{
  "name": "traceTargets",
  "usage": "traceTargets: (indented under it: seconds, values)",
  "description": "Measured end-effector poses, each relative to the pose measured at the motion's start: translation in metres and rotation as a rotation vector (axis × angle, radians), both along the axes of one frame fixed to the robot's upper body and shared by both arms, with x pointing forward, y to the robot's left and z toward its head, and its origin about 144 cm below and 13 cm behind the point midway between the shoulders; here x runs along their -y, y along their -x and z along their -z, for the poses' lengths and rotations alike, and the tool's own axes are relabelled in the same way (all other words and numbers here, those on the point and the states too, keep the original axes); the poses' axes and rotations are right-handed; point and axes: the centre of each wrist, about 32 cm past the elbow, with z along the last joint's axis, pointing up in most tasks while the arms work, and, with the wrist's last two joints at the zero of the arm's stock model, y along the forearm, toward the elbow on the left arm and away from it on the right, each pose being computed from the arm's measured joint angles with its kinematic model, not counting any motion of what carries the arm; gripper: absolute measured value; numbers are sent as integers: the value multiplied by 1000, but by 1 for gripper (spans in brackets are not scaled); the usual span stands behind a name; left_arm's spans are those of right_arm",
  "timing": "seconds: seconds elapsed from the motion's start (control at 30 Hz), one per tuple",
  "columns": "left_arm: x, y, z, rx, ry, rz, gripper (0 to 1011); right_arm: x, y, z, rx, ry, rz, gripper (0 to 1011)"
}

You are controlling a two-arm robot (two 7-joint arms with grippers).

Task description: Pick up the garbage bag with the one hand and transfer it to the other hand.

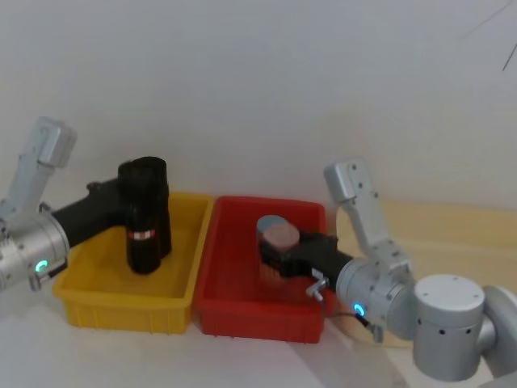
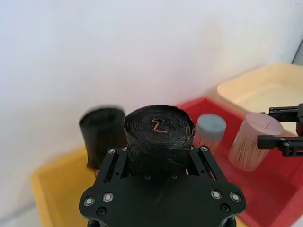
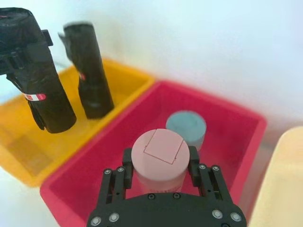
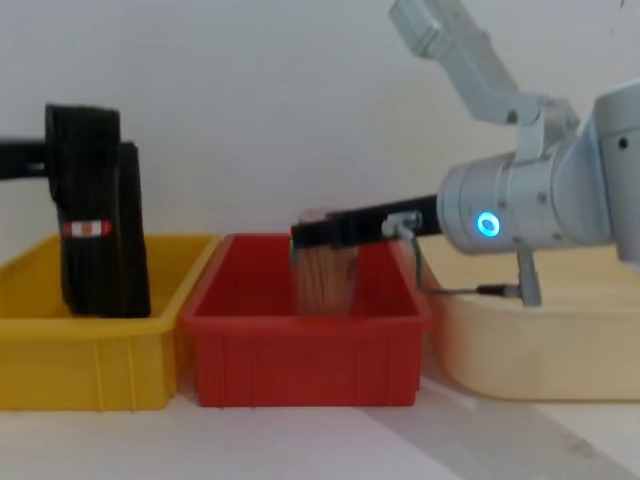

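The garbage bag [image 1: 141,250] [image 3: 47,104] is a black roll with a white and red band, standing upright in the yellow bin [image 1: 121,311]. My left gripper [image 1: 133,202] [image 2: 158,150], on the green-lit arm, is shut around its upper part. I cannot tell whether the roll's lower end touches the bin floor. My right gripper [image 1: 271,259] [image 3: 160,153], on the blue-lit arm, is shut on a pink-lidded container [image 3: 160,168] [image 4: 325,280] over the red bin [image 1: 258,319].
A second black roll [image 3: 90,71] [image 2: 102,130] stands just behind the held one in the yellow bin. A grey-blue-lidded container [image 3: 186,125] sits in the red bin. A beige tub [image 4: 540,350] is to the right of the red bin. A white wall is close behind.
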Motion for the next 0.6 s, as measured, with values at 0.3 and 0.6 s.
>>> traceTargets:
  seconds: [0.3, 0.6]
  values:
    - [10, -12, -43, 115, -14, 69, 453, 12, 6, -32, 126, -41, 26, 663]
    - [29, -26, -82, 214, -4, 180, 453, 35, 19, -64, 255, -49, 99, 663]
